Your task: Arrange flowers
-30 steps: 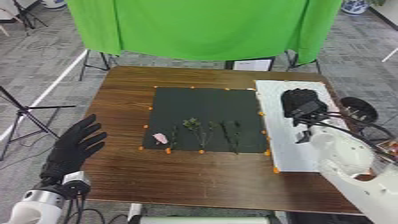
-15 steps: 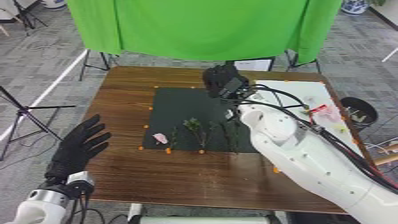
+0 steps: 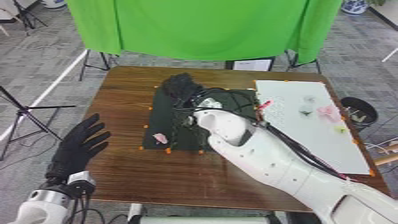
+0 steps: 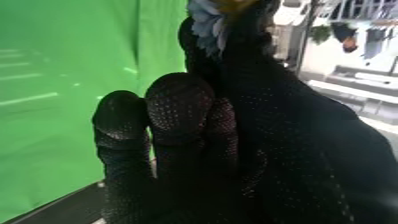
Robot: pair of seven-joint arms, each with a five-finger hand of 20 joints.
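In the head view my right hand [image 3: 181, 89] is over the upper left of the dark mat [image 3: 184, 141], its forearm crossing the mat. The right wrist view has my right hand [image 4: 180, 107] with its fingers curled and a flower [image 4: 207, 27] with pale petals and a yellow centre held at the thumb. A small pink flower [image 3: 160, 138] lies low on the mat's left, beside thin green stems [image 3: 174, 138] partly hidden by the arm. My left hand [image 3: 78, 145] stays left of the mat, its fingers straight and holding nothing.
The white board [image 3: 306, 145] on the right bears a pink bloom [image 3: 328, 113], a small yellow piece [image 3: 340, 129] and a red item [image 3: 265, 105] at its left edge. A dark bin [image 3: 359, 111] stands off the table's right edge. Green cloth [image 3: 200, 30] hangs behind.
My right hand has moved left from the white board, across the dark mat to its upper left, uncovering the board's pieces. My left hand has barely moved.
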